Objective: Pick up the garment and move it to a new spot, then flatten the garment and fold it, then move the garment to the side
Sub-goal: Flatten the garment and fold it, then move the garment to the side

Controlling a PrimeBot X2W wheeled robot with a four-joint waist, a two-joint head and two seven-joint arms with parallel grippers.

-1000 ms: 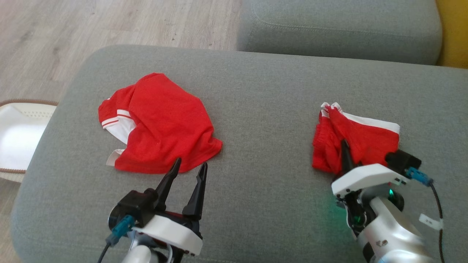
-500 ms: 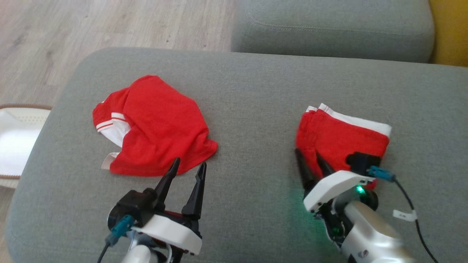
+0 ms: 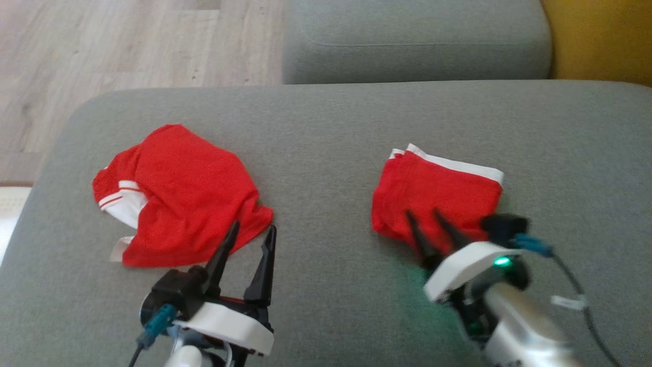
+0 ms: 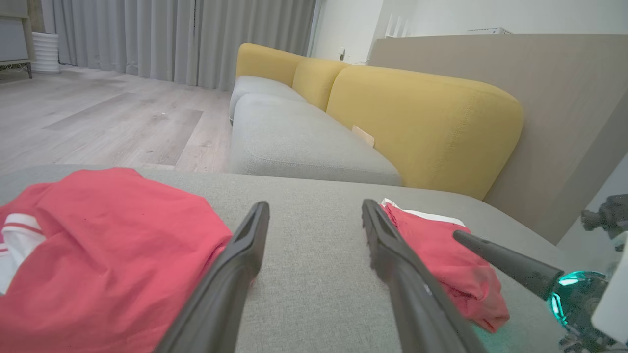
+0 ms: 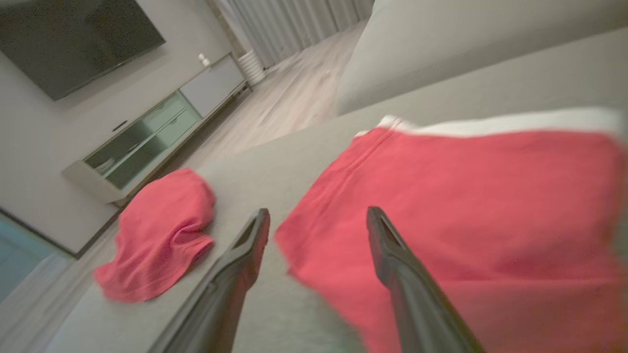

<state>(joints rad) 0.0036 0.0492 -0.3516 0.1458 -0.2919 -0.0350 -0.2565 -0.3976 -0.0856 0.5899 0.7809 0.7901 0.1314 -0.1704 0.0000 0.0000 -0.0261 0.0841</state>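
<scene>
- My right claw [image 3: 422, 214] is spread and empty, its tips over the near edge of the folded garment [image 3: 443, 188].
- My left claw [image 3: 253, 227], also spread and empty, is nearer the crumpled garment [image 3: 173, 199], which lies just ahead-left.

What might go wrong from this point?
The open right claw has its fingers over the near edge of the folded garment; pulling back could snag it and undo the fold. The open left claw sits at the edge of the crumpled garment and might drag it.

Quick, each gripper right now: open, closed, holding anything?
Left gripper: open, empty.
Right gripper: open, holding nothing, at the near edge of the folded red garment.
</scene>
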